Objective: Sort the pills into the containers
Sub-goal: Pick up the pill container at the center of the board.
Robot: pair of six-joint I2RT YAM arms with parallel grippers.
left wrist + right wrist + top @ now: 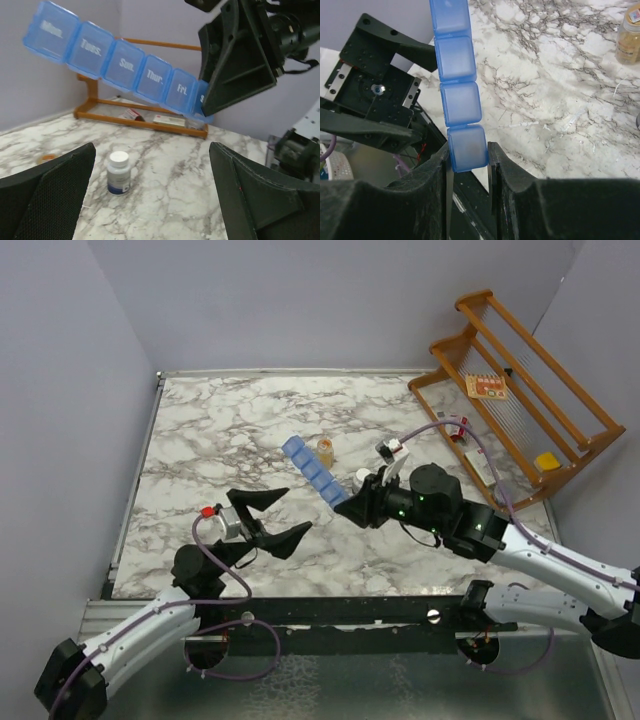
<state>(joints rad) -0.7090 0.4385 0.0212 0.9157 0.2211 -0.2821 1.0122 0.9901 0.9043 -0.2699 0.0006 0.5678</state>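
The containers (312, 470) are one blue translucent strip of lidded day compartments, held tilted in the air above the marble table (200, 440). My right gripper (352, 508) is shut on the strip's near end compartment (466, 149), one finger on each side. In the left wrist view the strip (125, 65) slants across the top, its lids closed. My left gripper (298, 509) stands wide open just left of the strip's held end, with nothing between its fingers (50, 200). No loose pills are in view.
A small amber bottle (325, 452) stands beside the strip's far end. A small bottle with a white cap (119, 172) stands on the table ahead of the left gripper. A wooden rack (520, 380) with small items leans at the back right.
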